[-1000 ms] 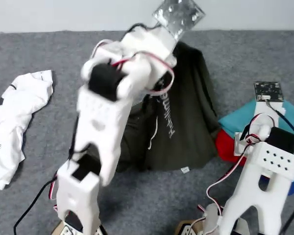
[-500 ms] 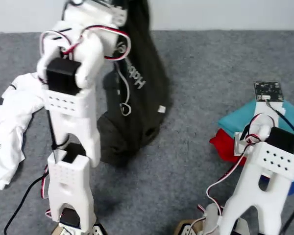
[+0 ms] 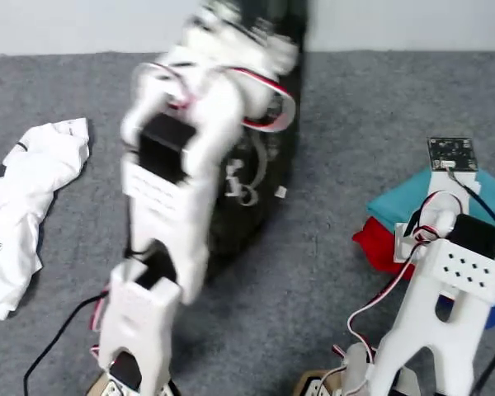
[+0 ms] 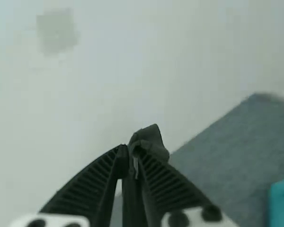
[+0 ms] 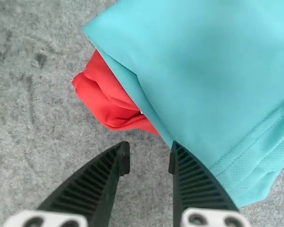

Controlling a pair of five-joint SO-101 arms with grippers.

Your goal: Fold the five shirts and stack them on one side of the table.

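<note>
My left arm is raised high over the table's middle, and its gripper (image 4: 132, 153) is shut on a bunched edge of the dark green shirt (image 3: 260, 177), which hangs down from it to the grey table (image 3: 338, 124). A crumpled white shirt (image 3: 25, 198) lies at the far left. At the right, a folded teal shirt (image 5: 203, 71) lies on a red shirt (image 5: 109, 101). My right gripper (image 5: 146, 158) hovers open just above the table beside that stack, with nothing between its fingers.
A bit of blue cloth (image 3: 445, 309) peeks out under the right arm's base. A pale wall (image 3: 412, 25) runs along the table's far edge. Bare grey table lies between the hanging shirt and the right-hand stack.
The left arm swung the dark green shirt higher and leftward, then back toward the middle. The shirt stayed held in the shut gripper. The right arm stayed still.
</note>
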